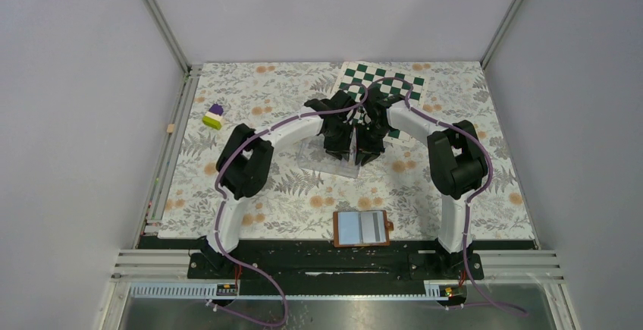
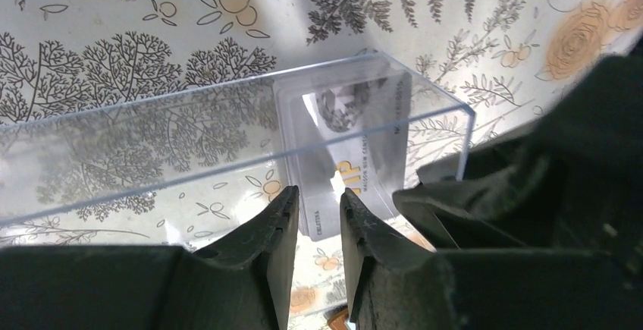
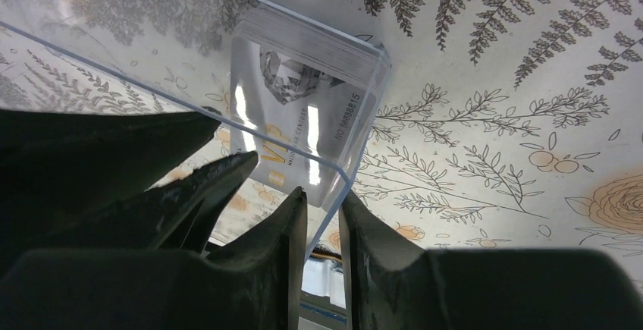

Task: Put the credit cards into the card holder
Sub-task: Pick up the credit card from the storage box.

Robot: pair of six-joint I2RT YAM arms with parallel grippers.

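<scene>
On worktop [image 1: 470, 186], clear case [image 2: 152, 155] walls in credit cards [image 2: 356, 117]; card holder [image 1: 349, 228] open at 6 o'clock; right pincer [image 3: 322, 216] clamps case wall; left pincer [image 2: 317, 212] narrowly parted, cards at 12, grip unclear.

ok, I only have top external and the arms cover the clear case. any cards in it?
Observer: Yes. A stack of credit cards leans at one end of the clear case.
Operator: left got one?
Observer: No. The left gripper has its jaws slightly apart. A card face shows through the gap and nothing is pinched.
Operator: and right?
Observer: The right gripper has its jaws on either side of the case's end wall near a corner, apparently gripping it.
</scene>
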